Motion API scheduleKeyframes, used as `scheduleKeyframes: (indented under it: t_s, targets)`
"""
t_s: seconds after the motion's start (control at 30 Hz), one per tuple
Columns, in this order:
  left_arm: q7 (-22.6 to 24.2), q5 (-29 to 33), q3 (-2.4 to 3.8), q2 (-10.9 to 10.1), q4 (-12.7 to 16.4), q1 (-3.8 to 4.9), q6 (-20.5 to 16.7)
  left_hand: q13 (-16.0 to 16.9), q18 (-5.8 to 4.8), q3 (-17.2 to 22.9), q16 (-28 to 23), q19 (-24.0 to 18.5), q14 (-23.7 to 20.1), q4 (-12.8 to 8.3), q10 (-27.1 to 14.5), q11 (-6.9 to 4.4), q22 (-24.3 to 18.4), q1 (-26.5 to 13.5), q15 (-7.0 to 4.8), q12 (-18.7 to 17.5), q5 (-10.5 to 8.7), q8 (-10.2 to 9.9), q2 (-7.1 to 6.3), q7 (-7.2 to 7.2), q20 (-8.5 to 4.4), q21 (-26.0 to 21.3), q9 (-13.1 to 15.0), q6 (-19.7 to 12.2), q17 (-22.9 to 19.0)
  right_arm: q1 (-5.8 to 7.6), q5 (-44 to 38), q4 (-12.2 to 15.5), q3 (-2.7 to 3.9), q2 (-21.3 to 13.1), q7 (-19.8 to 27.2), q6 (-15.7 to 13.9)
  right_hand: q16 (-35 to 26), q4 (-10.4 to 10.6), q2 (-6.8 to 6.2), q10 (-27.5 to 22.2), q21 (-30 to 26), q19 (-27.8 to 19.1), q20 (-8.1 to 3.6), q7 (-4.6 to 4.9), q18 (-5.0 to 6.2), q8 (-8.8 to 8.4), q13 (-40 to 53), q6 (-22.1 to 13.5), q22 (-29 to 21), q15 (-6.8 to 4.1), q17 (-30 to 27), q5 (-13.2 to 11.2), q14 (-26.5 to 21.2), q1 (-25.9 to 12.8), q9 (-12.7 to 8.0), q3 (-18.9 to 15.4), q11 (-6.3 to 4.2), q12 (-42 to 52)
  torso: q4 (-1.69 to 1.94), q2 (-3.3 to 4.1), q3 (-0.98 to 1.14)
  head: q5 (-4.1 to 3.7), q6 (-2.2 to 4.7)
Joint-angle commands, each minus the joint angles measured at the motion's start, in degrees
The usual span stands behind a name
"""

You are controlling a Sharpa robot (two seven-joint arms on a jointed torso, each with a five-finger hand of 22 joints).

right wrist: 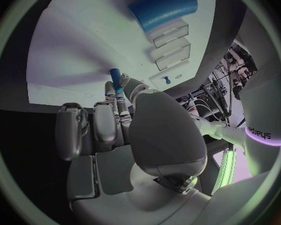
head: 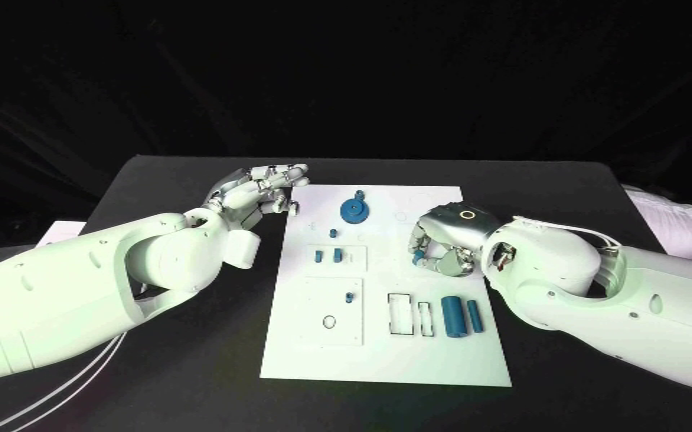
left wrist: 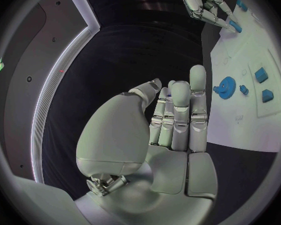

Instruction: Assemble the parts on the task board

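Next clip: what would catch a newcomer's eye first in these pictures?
The white task board in the middle of the black table, dotted with small blue parts, the blue gear near its far edge most of all. Next, the right hand at the board's right edge, pinching a small blue peg at its fingertips. The left hand hangs beside the board's far left corner, holding nothing.

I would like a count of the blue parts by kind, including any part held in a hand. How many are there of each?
Gear: 1
Large cylinders: 2
Small blocks: 2
Small pegs: 3, two on the task board at and, and one pinched by the right hand at
Small part right behind the gear: 1
Total: 9 blue parts
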Motion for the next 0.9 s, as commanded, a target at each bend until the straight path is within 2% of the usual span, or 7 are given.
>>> scheduleKeyframes:
  t_s: [0.03, 0.2, 0.33, 0.67, 0.9]
  targets:
    - [0.3, 0.1, 0.03, 0.1, 0.0, -0.02, 1.1, 0.1, 1.05, -0.2, 0.3, 0.3, -0.4, -0.1, -0.4, -0.04, -0.1, 0.5, 0.14, 0.2, 0.31, 0.0, 0.24, 0.04, -0.09, -0.2, -0.1, -0.4, 0.0, -0.11, -1.0, -0.3, -0.05, 0.2, -0.1, 0.0, 0.3, 0.0, 0.82, 0.7, 0.3, 0.6, -0.01, -0.11, -0.14, 0.29, 0.1, 0.8, 2.8, -0.51, 0.2, -0.3, 1.9, -0.1, 0.2, 0.4, -0.06, 0.2, 0.02, -0.01, -0.02, -0.02, -0.15]
    - [0.2, 0.1, 0.02, 0.1, 0.0, -0.02, 1.1, 0.1, 1.05, -0.2, 0.3, 0.3, -0.4, -0.1, -0.4, -0.04, -0.1, 0.5, 0.14, 0.2, 0.31, 0.0, 0.24, 0.04, -0.09, -0.2, -0.1, -0.4, 0.0, -0.16, -1.8, -0.5, -0.05, 0.2, -0.4, -2.1, 0.7, -0.2, 1.70, 1.9, 0.8, 1.0, 0.06, -0.13, -0.30, 0.41, 0.1, 1.7, 3.4, -0.33, 0.6, -1.2, 2.0, 0.5, 0.5, 1.3, -0.20, 0.0, 0.03, -0.04, -0.02, -0.01, -0.29]
    - [0.2, 0.1, 0.02, 0.1, -0.1, -0.05, 1.1, 0.1, 1.05, -0.2, 0.4, 0.4, -0.4, -0.2, -0.5, -0.03, -0.1, 0.6, 0.15, 0.3, 0.32, 0.0, 0.38, 0.04, -0.08, -0.3, 0.0, -0.4, 0.1, -0.17, -1.7, 0.5, 0.01, -0.2, -0.4, -3.6, 0.9, -0.6, 1.96, 2.3, 0.9, 1.1, 0.15, 0.07, -0.34, 0.35, 0.1, 1.9, 3.5, -0.19, 0.8, -1.4, 2.0, 1.1, 0.7, 1.9, -0.11, -0.2, 0.00, -0.06, 0.03, 0.04, -0.25]
    - [0.2, 0.1, 0.01, 0.2, -0.2, -0.22, 1.1, 0.1, 1.05, -0.2, 0.4, 0.4, -0.4, -0.2, -0.5, -0.04, -0.1, 0.6, 0.15, 0.4, 0.33, 0.0, 0.40, 0.03, -0.08, -0.3, 0.0, -0.4, 0.1, 0.35, 2.9, 6.8, 0.99, -2.2, 0.0, -5.6, 1.0, -1.1, 1.80, 2.6, 1.0, 1.2, 0.23, 0.33, -0.37, 0.27, 0.1, 2.0, 3.6, -0.11, 0.8, -1.4, 2.0, 1.5, 0.8, 2.3, -0.02, -0.5, 0.00, -0.08, -0.02, 0.19, -0.30]
    - [0.2, 0.1, 0.01, 0.4, -0.3, -0.34, 1.2, 0.1, 1.05, -0.2, 0.4, 0.4, -0.4, -0.2, -0.5, -0.04, -0.1, 0.6, 0.14, 0.4, 0.33, 0.0, 0.45, 0.03, -0.08, -0.3, 0.0, -0.4, 0.1, -0.06, 4.3, 9.8, 1.14, 0.6, 1.4, -7.1, 0.9, -1.3, 1.74, 2.6, 0.9, 1.1, 0.30, 0.55, -0.33, 0.10, 0.0, 1.9, 3.5, -0.01, 0.7, -1.2, 1.9, 1.7, 0.9, 2.6, 0.12, -0.8, 0.08, -0.07, -0.06, 0.46, -0.31]
